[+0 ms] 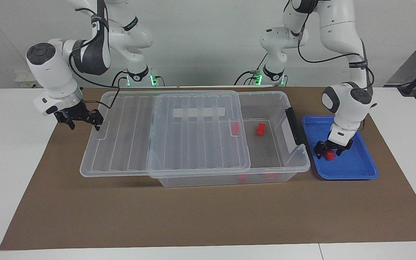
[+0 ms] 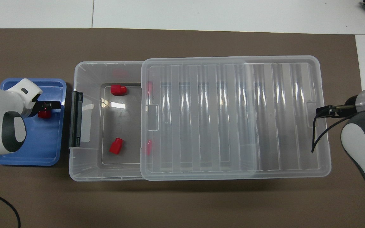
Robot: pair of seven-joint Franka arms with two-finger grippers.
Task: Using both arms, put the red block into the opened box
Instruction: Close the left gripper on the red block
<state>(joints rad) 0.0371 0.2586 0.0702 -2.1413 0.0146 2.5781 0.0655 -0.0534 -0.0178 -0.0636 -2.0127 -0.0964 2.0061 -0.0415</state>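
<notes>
A small red block [image 1: 329, 155] [image 2: 44, 114] lies in the shallow blue tray [image 1: 359, 169] [image 2: 43, 152] at the left arm's end of the table. My left gripper [image 1: 329, 151] [image 2: 48, 106] is down in the tray, open, with a finger on each side of that block. The clear box [image 1: 276, 104] [image 2: 87, 164] stands beside the tray. Its ribbed lid [image 1: 179, 133] [image 2: 233, 117] is slid toward the right arm's end, baring the end by the black handle [image 1: 294, 126]. My right gripper [image 1: 81, 121] [image 2: 323, 111] is open at the lid's end tab.
Two more red blocks [image 2: 118, 89] [image 2: 116, 146] lie on the box's bare floor, with faint red reflections in its walls. A brown mat [image 1: 193, 216] covers the table's middle, with white table around it. The lid overhangs the box toward the right arm's end.
</notes>
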